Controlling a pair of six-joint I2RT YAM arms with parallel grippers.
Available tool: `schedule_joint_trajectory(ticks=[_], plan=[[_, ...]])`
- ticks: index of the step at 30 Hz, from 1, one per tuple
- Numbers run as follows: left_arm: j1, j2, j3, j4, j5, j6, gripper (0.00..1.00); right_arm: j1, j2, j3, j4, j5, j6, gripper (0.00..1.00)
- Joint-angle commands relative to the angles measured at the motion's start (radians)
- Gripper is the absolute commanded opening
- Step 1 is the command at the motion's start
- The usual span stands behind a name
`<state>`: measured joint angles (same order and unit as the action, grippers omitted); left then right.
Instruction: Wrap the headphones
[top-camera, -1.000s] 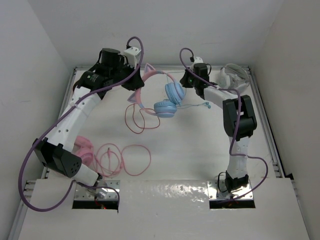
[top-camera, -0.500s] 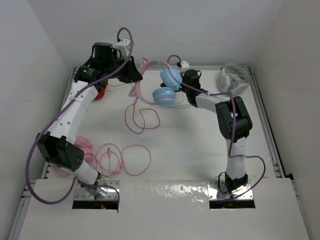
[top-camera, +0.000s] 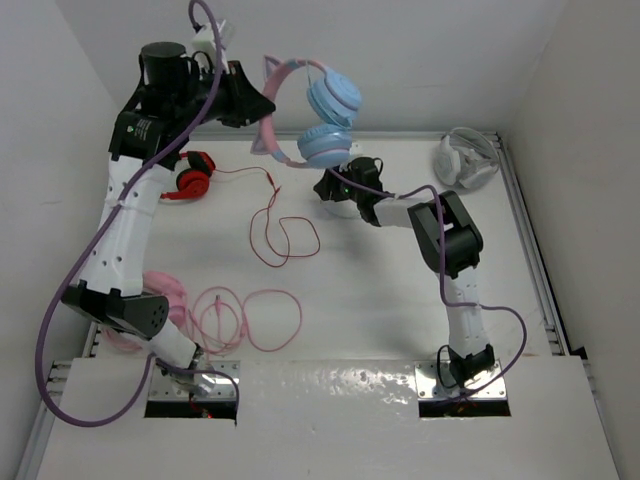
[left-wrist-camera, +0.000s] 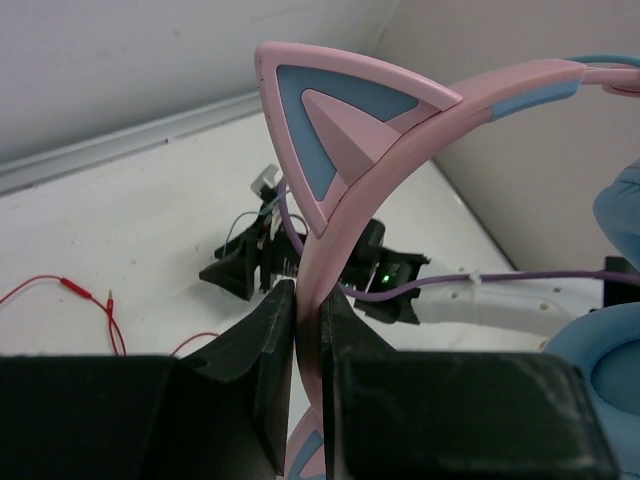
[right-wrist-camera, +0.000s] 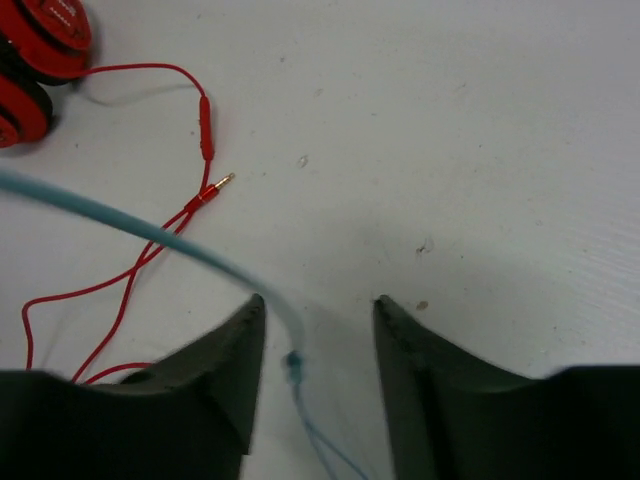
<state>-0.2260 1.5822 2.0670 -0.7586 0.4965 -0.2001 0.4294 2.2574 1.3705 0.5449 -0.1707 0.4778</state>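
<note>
Sitting between white walls (top-camera: 430, 60), the white table (top-camera: 380, 300) lies below the headphones (top-camera: 325, 145).

The left end effector (left-wrist-camera: 309, 305) pinches the headphones (left-wrist-camera: 605, 375) by the pink headband (left-wrist-camera: 480, 95), just below a cat ear (left-wrist-camera: 320, 120).

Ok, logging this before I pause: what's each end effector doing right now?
Left end effector: shut on the headphones, at the pink headband.
Right end effector: open, holding nothing; blue cable runs between its fingers.
</note>
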Motion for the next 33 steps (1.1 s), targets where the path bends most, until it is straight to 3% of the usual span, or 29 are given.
schedule_joint_trajectory(ticks=[1, 2, 5, 10, 15, 18, 25, 30, 33], plan=[[0.042, 0.010, 0.082, 0.041, 0.040, -0.120, 0.00, -0.004, -0.013, -0.016, 0.088, 0.033, 0.031, 0.40], [0.047, 0.012, 0.079, 0.041, 0.037, -0.128, 0.00, -0.004, -0.018, -0.037, 0.108, 0.022, 0.036, 0.19], [0.068, 0.016, 0.042, 0.051, 0.034, -0.166, 0.00, 0.002, -0.039, -0.086, 0.181, 0.023, 0.054, 0.00], [0.148, 0.027, -0.013, 0.100, 0.074, -0.225, 0.00, 0.014, -0.110, -0.217, 0.322, 0.056, 0.021, 0.00], [0.162, 0.041, 0.010, 0.113, 0.025, -0.231, 0.00, 0.031, -0.153, -0.293, 0.331, 0.073, -0.051, 0.00], [0.201, 0.070, 0.028, 0.130, -0.012, -0.278, 0.00, 0.075, -0.223, -0.364, 0.276, 0.069, -0.166, 0.00], [0.234, 0.163, 0.122, 0.128, -0.346, -0.378, 0.00, 0.254, -0.404, -0.491, 0.026, 0.020, -0.459, 0.00], [0.304, 0.214, 0.125, 0.185, -0.412, -0.420, 0.00, 0.299, -0.450, -0.473, -0.198, -0.050, -0.539, 0.00], [0.315, 0.219, 0.104, 0.206, -0.515, -0.409, 0.00, 0.330, -0.488, -0.504, -0.203, -0.043, -0.559, 0.00]])
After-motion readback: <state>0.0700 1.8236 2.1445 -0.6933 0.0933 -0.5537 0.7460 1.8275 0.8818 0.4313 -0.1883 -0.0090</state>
